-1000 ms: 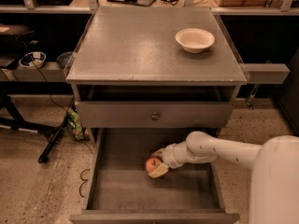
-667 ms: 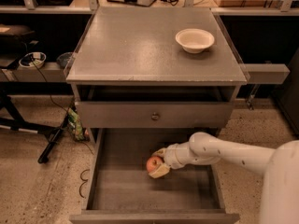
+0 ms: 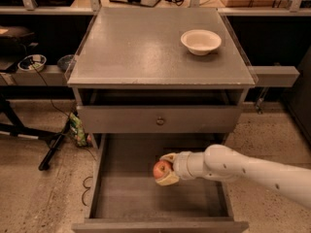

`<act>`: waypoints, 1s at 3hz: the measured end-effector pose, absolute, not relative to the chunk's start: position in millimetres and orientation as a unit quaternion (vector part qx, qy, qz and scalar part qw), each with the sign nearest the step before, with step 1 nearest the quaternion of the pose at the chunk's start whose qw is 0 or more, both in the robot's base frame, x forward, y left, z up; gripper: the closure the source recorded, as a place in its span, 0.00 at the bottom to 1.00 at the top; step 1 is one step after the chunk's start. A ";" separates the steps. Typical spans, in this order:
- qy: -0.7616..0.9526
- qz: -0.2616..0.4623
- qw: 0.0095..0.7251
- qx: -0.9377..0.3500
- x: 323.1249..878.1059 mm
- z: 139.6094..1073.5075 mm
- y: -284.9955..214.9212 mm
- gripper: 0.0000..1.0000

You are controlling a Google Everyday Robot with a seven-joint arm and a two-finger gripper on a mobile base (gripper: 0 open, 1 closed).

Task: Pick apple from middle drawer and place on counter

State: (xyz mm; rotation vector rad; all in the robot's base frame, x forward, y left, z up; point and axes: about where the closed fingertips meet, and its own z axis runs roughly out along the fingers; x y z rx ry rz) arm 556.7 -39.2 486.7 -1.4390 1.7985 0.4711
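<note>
The gripper (image 3: 163, 169) is clamped on the apple (image 3: 161, 169). Its two pale yellowish fingers (image 3: 169, 157) stand just far enough apart to take the fruit, one pressed on the top at 12 o'clock and the other under it at 6 o'clock. The apple is small, round and red, with a paler yellow patch on its upper face. It is inside the open middle drawer (image 3: 121, 193), about over the middle of the drawer floor. It hangs above the boards.

The arm (image 3: 243, 171) is smooth, white and tube-shaped. It reaches in from 4 o'clock and crosses over the drawer's right wall. The drawer is a deep grey-brown wooden box with a bare plank floor and low side walls.

Above it at 12 o'clock is a flat grey drawer front (image 3: 121, 119) with a small round knob (image 3: 160, 121). The counter (image 3: 141, 47) is a broad, flat, worn grey rectangle. A shallow, round white bowl (image 3: 200, 41) sits on it toward 2 o'clock. The cabinet stands on a speckled tan floor (image 3: 34, 193).
</note>
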 end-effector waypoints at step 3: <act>0.680 0.147 0.445 -0.564 541.8 562.7 -29.8 1.00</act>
